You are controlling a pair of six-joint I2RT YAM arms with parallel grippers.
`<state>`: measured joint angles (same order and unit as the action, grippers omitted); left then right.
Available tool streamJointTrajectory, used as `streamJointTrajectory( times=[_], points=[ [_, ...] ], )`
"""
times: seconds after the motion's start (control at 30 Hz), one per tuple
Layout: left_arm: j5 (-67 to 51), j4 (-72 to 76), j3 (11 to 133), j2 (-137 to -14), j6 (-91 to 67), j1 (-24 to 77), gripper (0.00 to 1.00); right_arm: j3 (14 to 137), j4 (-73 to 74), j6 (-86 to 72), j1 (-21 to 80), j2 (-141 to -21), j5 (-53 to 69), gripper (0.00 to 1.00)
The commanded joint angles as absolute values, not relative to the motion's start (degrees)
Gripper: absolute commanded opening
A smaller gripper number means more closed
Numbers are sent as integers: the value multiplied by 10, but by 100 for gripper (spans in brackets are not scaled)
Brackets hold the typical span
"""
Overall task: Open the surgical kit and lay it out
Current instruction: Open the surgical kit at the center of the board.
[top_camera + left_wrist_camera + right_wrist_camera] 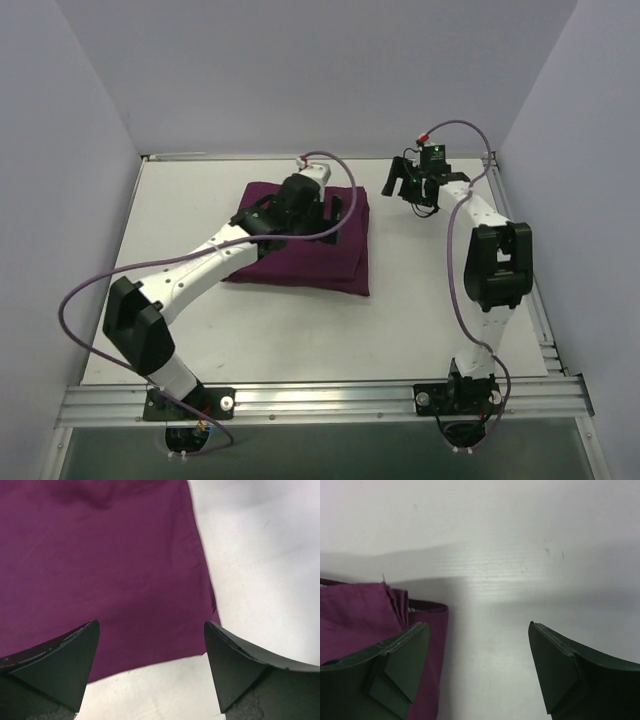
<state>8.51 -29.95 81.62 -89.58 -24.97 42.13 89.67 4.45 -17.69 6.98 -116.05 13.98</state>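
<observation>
The surgical kit is a folded dark purple cloth wrap (pixel 300 262) lying flat in the middle of the table; the tray and instruments are hidden. My left gripper (pixel 342 212) hovers over the wrap's right side. In the left wrist view the left gripper (pixel 151 625) stands open above the edge of the wrap (pixel 100 560), with nothing between its fingers. My right gripper (pixel 403 188) hangs just right of the wrap's far right corner. In the right wrist view the right gripper (pixel 478 625) is open over bare table, with the folded corner of the wrap (pixel 360 612) beside its left finger.
The white table (pixel 200 200) is boxed in by pale walls on three sides. A metal rail (pixel 320 400) with both arm bases runs along the near edge. Cables loop off each arm.
</observation>
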Motion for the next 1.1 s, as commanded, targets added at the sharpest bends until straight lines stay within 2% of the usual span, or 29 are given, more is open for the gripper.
streamJointTrajectory(
  times=[0.0,0.2,0.3,0.53,0.7,0.83,1.07],
  points=[
    [148,-260,892,-962,-207,473,95,826,80,-234,72,-1001,99,82],
    [215,-294,947,-1057,-207,529,93,678,66,-261,26,-802,78,81],
    [254,-317,970,-1097,-214,547,91,641,83,-256,3,-746,97,81],
    [232,-313,962,-1135,-236,551,82,585,75,-254,-15,-691,147,80],
    [227,-321,949,-1139,-248,551,68,558,59,-254,-15,-685,156,80],
    [208,-300,925,-1124,-251,551,49,545,55,-250,-15,-683,162,80],
    [175,-294,926,-1126,-252,549,37,536,48,-250,-15,-679,170,80]
  ],
)
